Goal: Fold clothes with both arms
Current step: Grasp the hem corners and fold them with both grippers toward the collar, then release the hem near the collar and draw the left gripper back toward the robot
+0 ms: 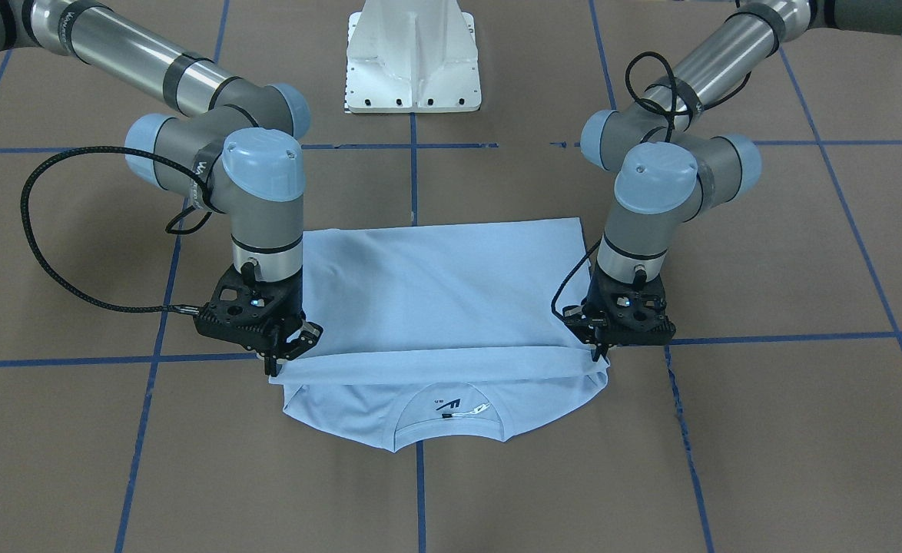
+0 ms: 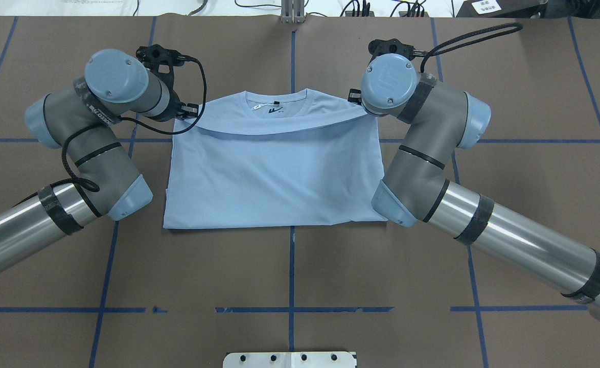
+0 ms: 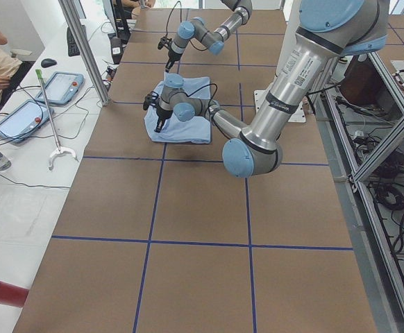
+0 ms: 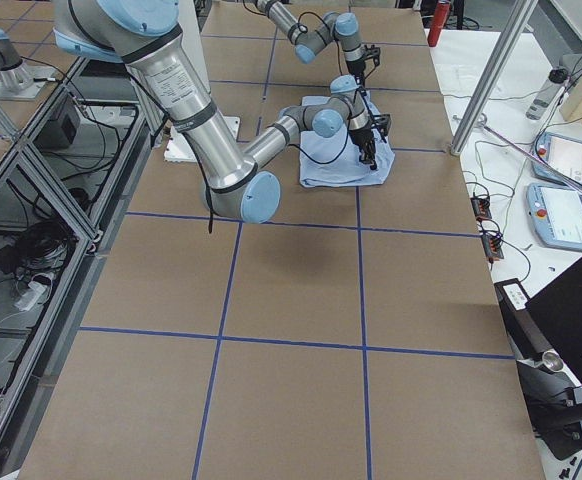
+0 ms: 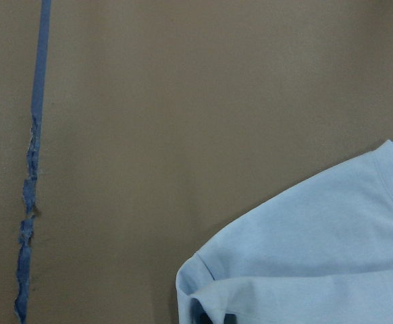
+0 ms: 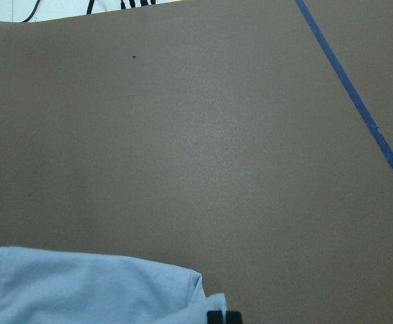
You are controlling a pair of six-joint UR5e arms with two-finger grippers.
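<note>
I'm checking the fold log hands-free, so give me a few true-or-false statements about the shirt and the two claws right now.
The shirt is folded, its lower half lying over the chest, short of the collar. True.
The collar is fully covered. False: the collar and its label show past the folded edge.
The left claw and right claw pinch that edge's two corners. True.
The shirt hangs off the table. False: it lies wholly on the table.
</note>
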